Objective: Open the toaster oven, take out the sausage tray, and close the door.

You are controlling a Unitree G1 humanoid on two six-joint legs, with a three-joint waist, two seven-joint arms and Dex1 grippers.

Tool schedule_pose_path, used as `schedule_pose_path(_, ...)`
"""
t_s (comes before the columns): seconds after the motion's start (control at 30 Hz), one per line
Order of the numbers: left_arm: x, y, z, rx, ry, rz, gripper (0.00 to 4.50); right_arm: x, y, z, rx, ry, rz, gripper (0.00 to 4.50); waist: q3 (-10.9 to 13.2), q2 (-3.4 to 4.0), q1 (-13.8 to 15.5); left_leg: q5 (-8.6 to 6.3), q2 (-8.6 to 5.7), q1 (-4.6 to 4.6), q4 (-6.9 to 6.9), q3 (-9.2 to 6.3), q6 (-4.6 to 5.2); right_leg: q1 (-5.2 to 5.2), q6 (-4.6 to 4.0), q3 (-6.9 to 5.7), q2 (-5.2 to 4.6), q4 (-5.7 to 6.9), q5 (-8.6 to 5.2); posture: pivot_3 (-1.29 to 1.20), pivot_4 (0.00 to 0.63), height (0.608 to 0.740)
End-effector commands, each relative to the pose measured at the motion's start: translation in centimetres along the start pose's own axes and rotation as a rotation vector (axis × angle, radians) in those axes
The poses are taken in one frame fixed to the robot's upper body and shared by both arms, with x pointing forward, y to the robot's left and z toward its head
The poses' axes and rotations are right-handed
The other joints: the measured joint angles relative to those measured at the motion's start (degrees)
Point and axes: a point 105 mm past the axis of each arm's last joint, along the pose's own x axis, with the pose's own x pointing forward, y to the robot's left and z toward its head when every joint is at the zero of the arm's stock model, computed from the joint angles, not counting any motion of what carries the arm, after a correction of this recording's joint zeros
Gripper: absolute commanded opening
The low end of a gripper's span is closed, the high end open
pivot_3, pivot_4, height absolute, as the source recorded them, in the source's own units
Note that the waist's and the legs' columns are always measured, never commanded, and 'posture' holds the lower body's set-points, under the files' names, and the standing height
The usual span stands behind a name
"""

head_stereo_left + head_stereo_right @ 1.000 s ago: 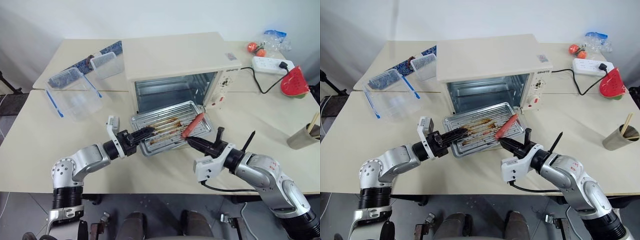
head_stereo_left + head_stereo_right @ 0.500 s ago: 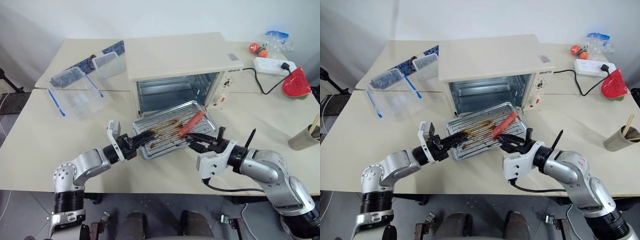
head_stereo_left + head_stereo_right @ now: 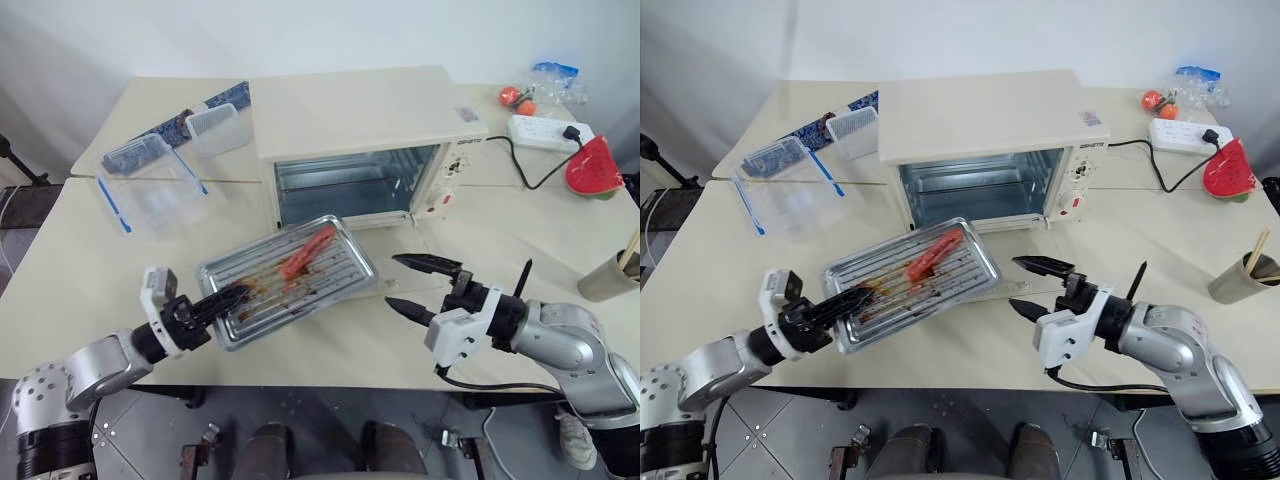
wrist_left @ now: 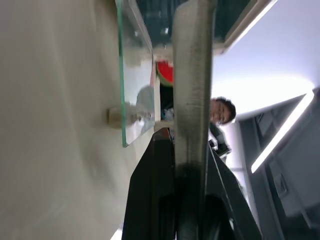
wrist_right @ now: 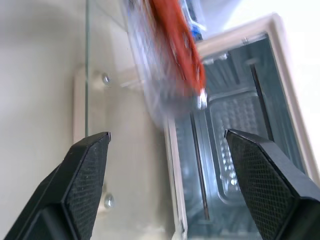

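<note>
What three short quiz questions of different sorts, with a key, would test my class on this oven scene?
1. True or false: the right gripper is shut on the tray.
2. Which gripper holds the tray? A. left B. right C. both
3. Fill in: the sausage lies in the ____.

Key:
1. False: its fingers stand open, off the tray.
2. A: the left gripper is shut on the tray's edge.
3. Tray, out of the oven, whose door is down.
</note>
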Motion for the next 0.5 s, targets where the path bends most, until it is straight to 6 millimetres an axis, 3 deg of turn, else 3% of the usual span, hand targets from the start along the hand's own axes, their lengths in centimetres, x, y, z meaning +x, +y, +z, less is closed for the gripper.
schedule_pose_path(0.03,-1.5,-1.8,0.6,0.053,-0.062,-0.063,0.0,-1.4,-1.1,-1.5,0.002,0.03,-0.058,3.82,0.0,0.0,-0.1,0.0,0.0,0.0,0.0,0.01,0.01,-0.01,-0.01,0.02,0.0,0.0,0.0,0.0,0.15,0.74)
schedule_pose_path(0.1,-2.5,-2.0,0.7,0.062,-0.102,-0.07,0.0,-1.9,-0.7,-2.6,0.023,0.062,-0.047,3.82,0.0,0.0,-0.2,-0.02,0.03,0.01,-0.01,0.03,0.0,-0.02,-0.02,0.03,0.01,-0.01,0.0,0.0,0.15,0.74)
schedule_pose_path(0.2,-5.0,-2.0,0.3,0.065,-0.164,-0.058,0.0,-2.7,-0.1,-4.3,0.071,0.116,-0.05,3.27,0.0,0.0,-0.6,-0.05,0.09,0.01,-0.03,0.07,-0.04,-0.04,-0.06,0.03,0.05,-0.01,-0.03,0.0,0.15,0.74)
schedule_pose_path(0.5,-8.7,-2.2,-0.1,0.08,-0.332,-0.044,0.0,-3.5,2.1,-5.9,0.225,0.177,0.034,0.33,0.0,0.01,-1.3,-0.09,0.12,0.05,-0.01,0.09,0.0,-0.05,-0.15,0.08,0.04,0.0,-0.07,0.0,0.15,0.74)
